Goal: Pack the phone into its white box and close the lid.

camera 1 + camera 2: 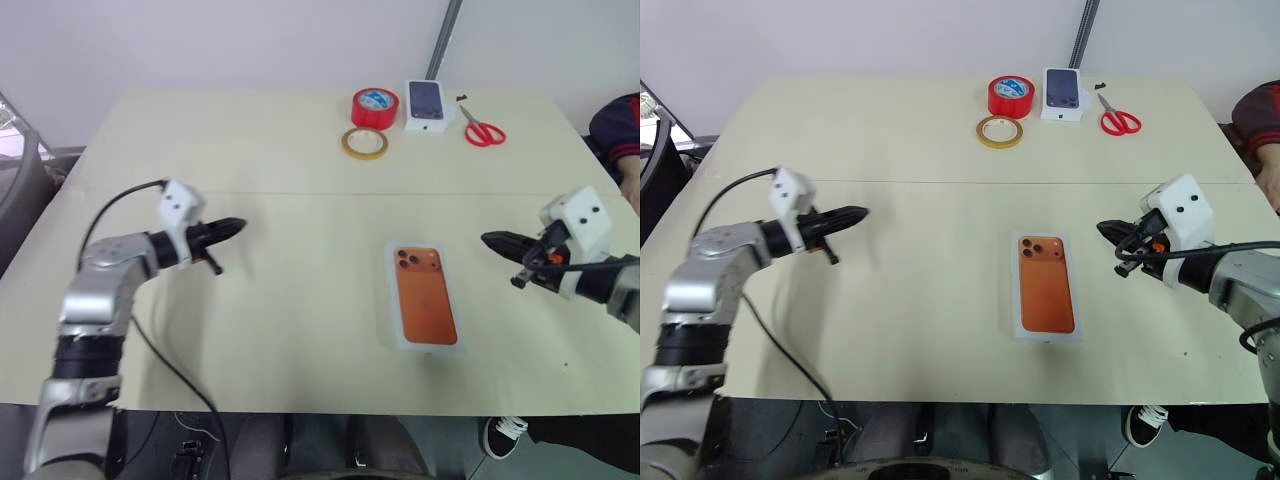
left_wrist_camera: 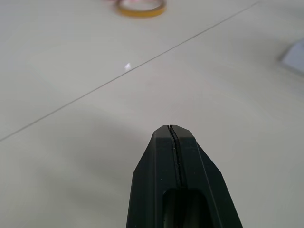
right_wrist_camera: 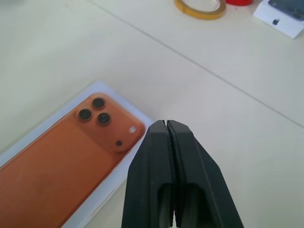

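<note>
Both hands, left [image 1: 236, 226] and right [image 1: 490, 239], hover pinched tight and empty over the desk [image 1: 280, 300], flanking the white box [image 1: 427, 343] between them, on whose closed lid an orange phone [image 1: 424, 293] is printed camera-side up (lens cluster toward the far edge), nearer the right hand.

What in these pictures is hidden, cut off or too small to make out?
- Shallow white cardboard box: its inside, covered by the closed lid with the orange phone printed on it.
- Person's dark red-trimmed sleeve, head views: cut off by the edge.
- Print on the red tape roll: too small.
- White box printed with a dark phone, right wrist view: cut off by the edge.
</note>
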Tool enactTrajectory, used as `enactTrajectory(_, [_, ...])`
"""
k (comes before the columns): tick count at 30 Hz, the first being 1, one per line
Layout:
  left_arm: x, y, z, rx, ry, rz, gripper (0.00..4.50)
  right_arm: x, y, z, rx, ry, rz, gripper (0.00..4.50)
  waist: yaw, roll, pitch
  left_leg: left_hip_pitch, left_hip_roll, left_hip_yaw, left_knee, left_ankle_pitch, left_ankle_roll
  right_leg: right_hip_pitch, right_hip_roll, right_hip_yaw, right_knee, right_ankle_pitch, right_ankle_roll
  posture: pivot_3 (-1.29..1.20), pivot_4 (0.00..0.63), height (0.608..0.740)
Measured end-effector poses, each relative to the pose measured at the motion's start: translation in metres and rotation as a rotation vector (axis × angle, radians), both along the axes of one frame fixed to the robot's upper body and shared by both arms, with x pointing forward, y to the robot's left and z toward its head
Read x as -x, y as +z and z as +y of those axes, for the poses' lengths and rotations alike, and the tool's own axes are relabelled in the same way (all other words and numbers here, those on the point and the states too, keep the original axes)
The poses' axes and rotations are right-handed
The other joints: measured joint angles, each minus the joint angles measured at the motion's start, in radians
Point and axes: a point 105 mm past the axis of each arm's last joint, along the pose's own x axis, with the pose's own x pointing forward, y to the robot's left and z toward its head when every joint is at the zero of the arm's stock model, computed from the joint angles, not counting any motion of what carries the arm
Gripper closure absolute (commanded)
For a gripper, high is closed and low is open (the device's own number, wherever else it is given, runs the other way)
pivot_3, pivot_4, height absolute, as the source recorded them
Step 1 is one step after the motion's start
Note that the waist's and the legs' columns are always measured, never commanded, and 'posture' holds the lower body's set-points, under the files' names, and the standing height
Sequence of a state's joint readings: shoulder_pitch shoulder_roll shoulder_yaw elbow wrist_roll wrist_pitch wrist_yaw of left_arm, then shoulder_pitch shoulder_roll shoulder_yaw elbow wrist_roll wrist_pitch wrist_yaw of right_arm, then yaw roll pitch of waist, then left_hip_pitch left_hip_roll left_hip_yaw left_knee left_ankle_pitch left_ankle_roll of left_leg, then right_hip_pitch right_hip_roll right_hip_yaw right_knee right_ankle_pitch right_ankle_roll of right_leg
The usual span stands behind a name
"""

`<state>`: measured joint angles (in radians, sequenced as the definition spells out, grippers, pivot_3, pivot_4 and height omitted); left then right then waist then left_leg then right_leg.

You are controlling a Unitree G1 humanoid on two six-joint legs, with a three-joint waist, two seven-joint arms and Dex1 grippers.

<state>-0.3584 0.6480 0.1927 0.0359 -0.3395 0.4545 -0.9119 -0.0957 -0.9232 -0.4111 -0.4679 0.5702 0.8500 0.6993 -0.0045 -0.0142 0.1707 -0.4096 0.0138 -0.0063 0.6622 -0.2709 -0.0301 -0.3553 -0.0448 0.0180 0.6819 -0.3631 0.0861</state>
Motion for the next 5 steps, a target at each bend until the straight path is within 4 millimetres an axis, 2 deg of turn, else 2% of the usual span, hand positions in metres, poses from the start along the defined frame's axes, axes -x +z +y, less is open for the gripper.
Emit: enactTrajectory(5, [0.014,-0.011,0.006,0.018,0.055,0.028,4.5,-0.003,-0.01,0.002,-0.033,0.018,0.004,4.44,-0.001,0.0,0.0,0.0,0.0,0.0,0.0,0.0,0.0,0.0,0.0,0.0,0.0,0.0,0.0,0.0,0.15,0.74])
